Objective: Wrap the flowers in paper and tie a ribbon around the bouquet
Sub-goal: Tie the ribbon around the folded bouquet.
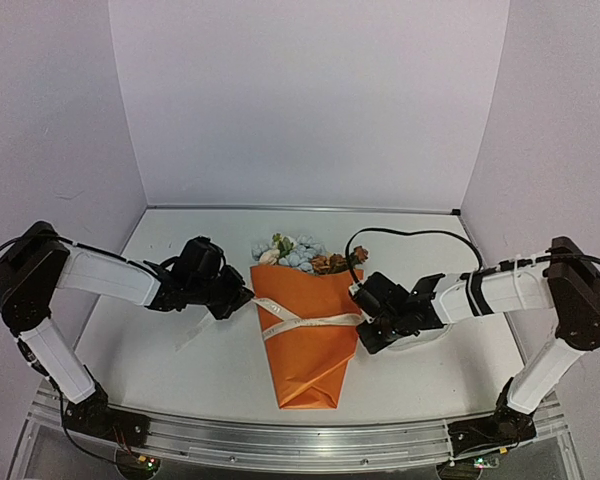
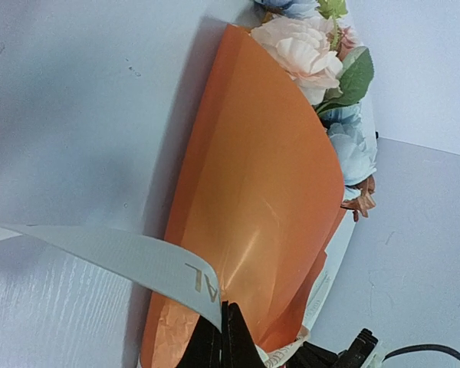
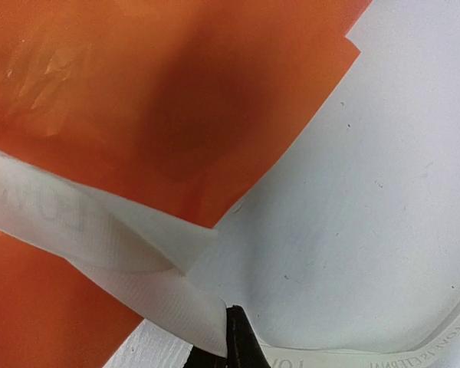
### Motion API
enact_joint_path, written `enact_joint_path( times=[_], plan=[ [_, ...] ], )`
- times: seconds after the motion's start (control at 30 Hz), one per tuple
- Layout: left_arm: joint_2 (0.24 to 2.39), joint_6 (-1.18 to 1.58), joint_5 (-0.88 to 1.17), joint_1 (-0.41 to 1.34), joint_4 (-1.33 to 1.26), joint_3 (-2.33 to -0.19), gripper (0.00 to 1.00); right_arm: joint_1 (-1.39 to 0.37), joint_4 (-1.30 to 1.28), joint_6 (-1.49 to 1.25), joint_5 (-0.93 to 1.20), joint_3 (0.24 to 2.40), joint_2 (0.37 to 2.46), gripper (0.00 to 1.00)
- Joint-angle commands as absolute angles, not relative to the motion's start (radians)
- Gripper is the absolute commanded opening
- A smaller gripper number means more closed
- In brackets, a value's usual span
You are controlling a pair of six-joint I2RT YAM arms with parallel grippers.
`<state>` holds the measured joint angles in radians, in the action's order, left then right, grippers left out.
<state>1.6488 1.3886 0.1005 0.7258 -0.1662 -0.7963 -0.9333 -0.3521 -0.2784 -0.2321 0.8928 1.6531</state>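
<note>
On white desk (image 1: 160, 350): clenches limp, slippery ribbon (image 1: 310, 322) either side of bouquet (image 1: 305, 370) with left hand (image 1: 242, 298) and right hand (image 1: 362, 325); best pinched flat.

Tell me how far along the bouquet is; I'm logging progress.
Done: the flowers sit inside the orange paper cone, and the ribbon crosses over its middle. In hand: the left gripper and right gripper are each shut on a ribbon end. To do: pulling tight and tying; no bow shows yet.
</note>
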Motion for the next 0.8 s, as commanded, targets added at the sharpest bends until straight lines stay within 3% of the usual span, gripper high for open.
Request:
enact_joint_path(
  times=[0.0,0.33,0.53,0.67,0.77],
  plan=[
    [1.583,1.338,0.034,0.729,-0.069,-0.77,0.0,-0.94,-0.424,-0.33,-0.282,0.937,1.628,0.0],
    [1.45,1.316,-0.018,0.677,-0.031,-0.626,0.0,-0.902,-0.495,-0.315,-0.188,0.979,1.616,0.0],
    [1.438,1.263,0.007,0.618,-0.033,-0.585,0.0,-0.833,-0.639,-0.358,-0.155,1.109,1.709,0.0],
    [1.4,1.242,0.059,0.476,-0.031,-0.509,0.0,-0.764,-0.695,-0.46,-0.255,1.071,1.694,0.0],
    [1.35,1.179,0.11,0.264,-0.018,-0.435,0.0,-0.662,-0.682,-0.555,-0.291,0.947,1.608,0.0]
  ],
)
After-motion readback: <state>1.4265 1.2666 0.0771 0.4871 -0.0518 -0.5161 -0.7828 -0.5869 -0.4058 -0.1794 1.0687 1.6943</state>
